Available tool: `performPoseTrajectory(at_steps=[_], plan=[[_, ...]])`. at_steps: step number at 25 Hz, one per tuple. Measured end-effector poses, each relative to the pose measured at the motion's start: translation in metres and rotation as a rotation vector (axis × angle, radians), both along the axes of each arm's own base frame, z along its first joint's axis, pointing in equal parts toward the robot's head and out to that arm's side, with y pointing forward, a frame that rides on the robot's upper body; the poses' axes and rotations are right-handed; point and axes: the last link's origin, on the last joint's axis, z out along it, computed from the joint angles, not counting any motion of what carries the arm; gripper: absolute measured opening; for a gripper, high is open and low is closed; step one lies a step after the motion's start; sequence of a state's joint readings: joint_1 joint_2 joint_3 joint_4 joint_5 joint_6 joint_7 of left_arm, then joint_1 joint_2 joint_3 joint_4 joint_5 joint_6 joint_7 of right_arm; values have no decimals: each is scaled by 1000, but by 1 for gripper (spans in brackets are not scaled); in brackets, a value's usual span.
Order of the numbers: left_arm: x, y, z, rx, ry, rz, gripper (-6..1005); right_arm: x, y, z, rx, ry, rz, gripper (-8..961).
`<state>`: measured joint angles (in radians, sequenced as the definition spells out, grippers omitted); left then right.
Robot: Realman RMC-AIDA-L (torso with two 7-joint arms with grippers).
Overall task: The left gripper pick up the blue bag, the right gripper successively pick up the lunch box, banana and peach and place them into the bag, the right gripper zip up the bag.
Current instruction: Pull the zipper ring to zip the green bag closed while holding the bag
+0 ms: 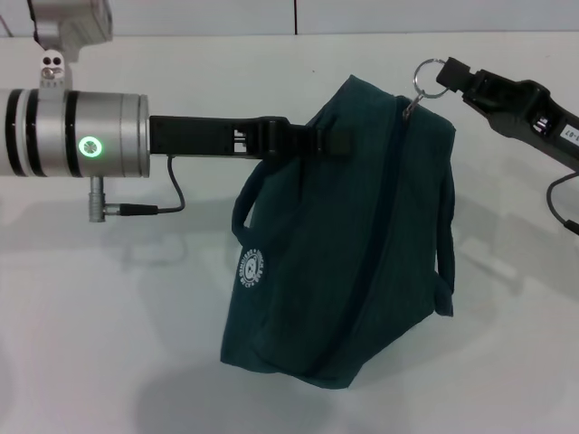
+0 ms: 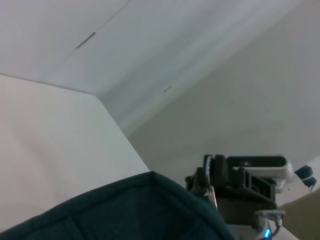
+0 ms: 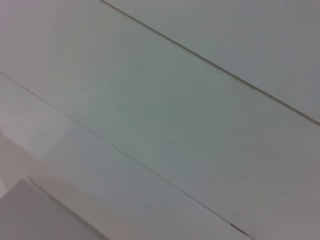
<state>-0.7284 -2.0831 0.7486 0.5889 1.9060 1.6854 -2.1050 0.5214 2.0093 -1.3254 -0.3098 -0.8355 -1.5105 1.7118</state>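
left gripper sits closest, reaching in from the left side, its black fingers pinched tight on the top edge of the blue bag. the bag hangs in the air above the white table, with its white round logo facing out. right gripper comes in from the right, its tips closed on the metal ring of the zipper at the bag's top corner.

A plain white table spans the head view. The bag hangs above it, its shadow falling on the tabletop.
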Motion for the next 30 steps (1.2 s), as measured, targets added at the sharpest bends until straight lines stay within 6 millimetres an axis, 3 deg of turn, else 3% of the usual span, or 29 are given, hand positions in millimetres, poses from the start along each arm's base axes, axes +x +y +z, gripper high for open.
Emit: performPoseTrajectory(at_steps=[16,30], plan=[[8,-8,-7,-51,3,-63,49,8,1,4,-48,38,-64,36],[15,-13,-11,-60,-24,-126,50,16,5,7,-192,66,-164,37]])
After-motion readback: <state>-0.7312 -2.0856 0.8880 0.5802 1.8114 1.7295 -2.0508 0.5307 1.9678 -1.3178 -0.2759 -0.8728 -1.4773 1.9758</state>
